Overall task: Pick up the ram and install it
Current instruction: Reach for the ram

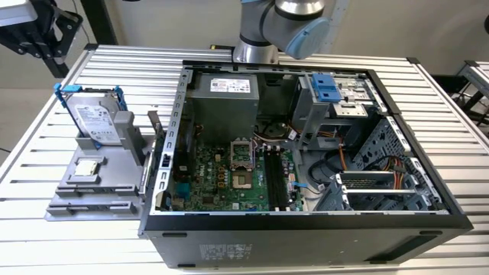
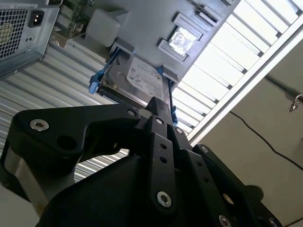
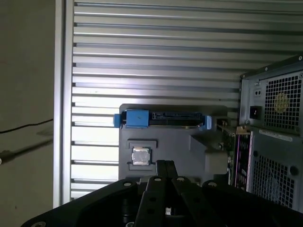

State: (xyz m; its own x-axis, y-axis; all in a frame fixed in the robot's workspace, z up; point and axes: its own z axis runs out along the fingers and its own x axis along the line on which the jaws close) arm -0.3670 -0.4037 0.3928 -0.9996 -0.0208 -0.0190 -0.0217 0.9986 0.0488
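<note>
The ram [image 1: 155, 127] is a thin stick in a long narrow holder at the front of the grey fixture [image 1: 99, 183]. In the first wrist view an expansion card shows edge-on between fixture and case. My gripper [image 3: 165, 164] hangs well above the fixture, its fingers together and nothing between them. The second wrist view has the gripper [image 2: 160, 105] tips in front of the hard drive. The motherboard's long black memory slots [image 1: 276, 177] lie inside the case, to the exterior view's right of the processor socket [image 1: 241, 166].
A silver hard drive in a blue bracket [image 1: 95, 117] stands upright on the fixture, and a small square silver processor chip [image 1: 87, 167] lies in front of it. The open computer case [image 1: 306, 220] holds a power supply [image 1: 225, 103], drive cages and cables. The ribbed metal table [image 1: 46, 240] surrounds them.
</note>
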